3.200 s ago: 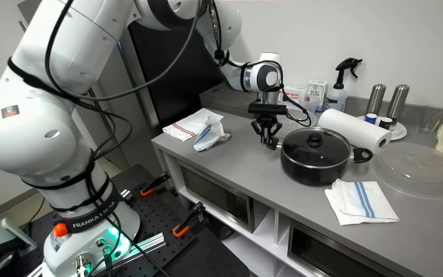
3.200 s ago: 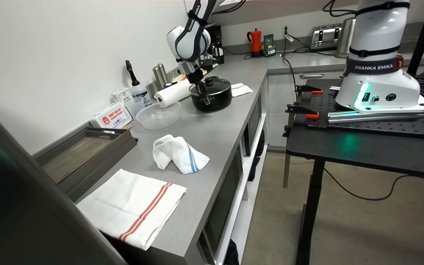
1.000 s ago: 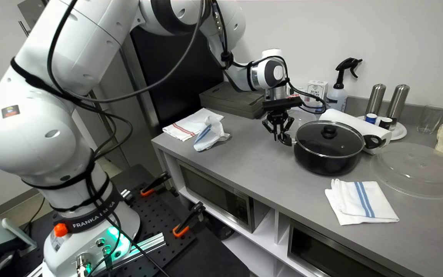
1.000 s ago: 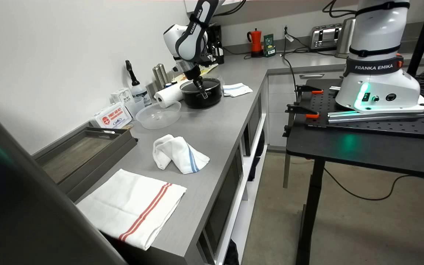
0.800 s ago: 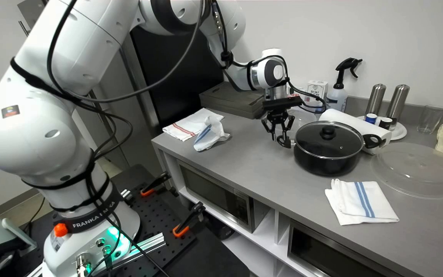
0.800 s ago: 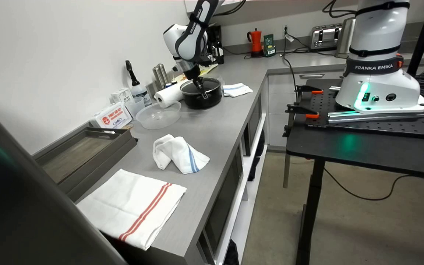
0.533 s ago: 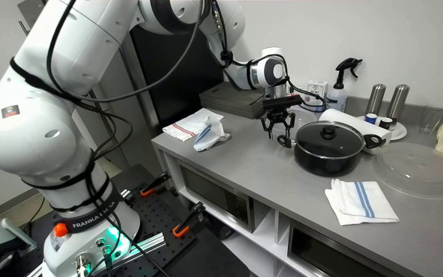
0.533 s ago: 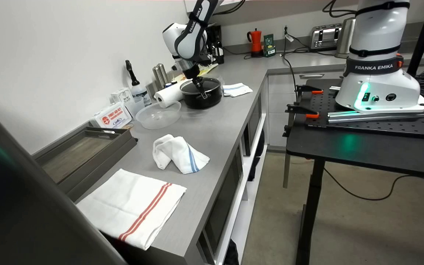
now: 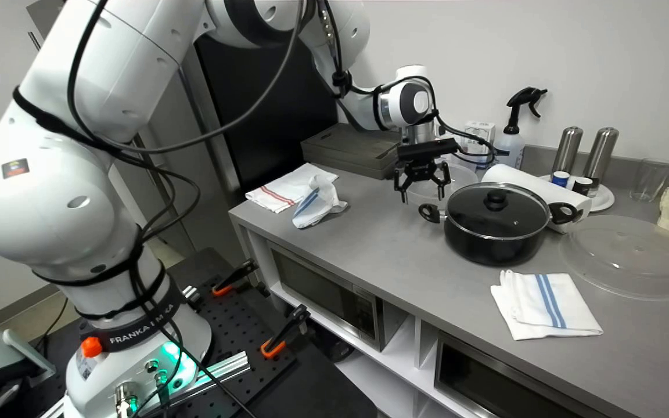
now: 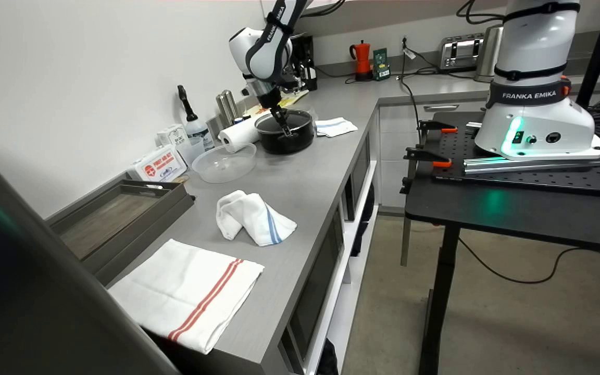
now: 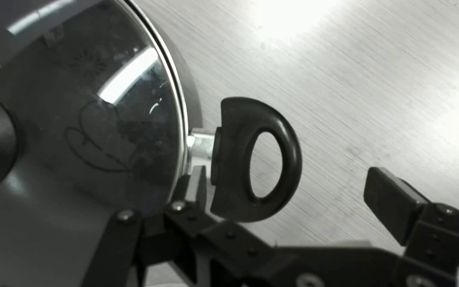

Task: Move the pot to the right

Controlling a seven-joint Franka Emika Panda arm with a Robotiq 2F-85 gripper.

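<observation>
The fingers are seen well apart on the gripper (image 9: 423,198), spread wide above one handle (image 9: 429,213) of the glass-lidded cooking pot (image 9: 491,245).

Base (image 9: 131,360): upright, a green light (image 9: 171,349) glowing low on its side.
Shoulder (image 9: 50,203): rounded and white, above the base.
Upper arm (image 9: 128,75): leaning up and away from the shoulder toward the top of an exterior view.
Forearm (image 9: 351,36): angled down and outward, leading to the wrist.
Wrist (image 9: 413,104): bent, pointing downward.
Claw (image 9: 422,198): black, hanging below the wrist, jaws spread wide.
Fingers (image 11: 391,201): well apart in the lower half of the wrist view, one left of centre, the other toward the right.
</observation>
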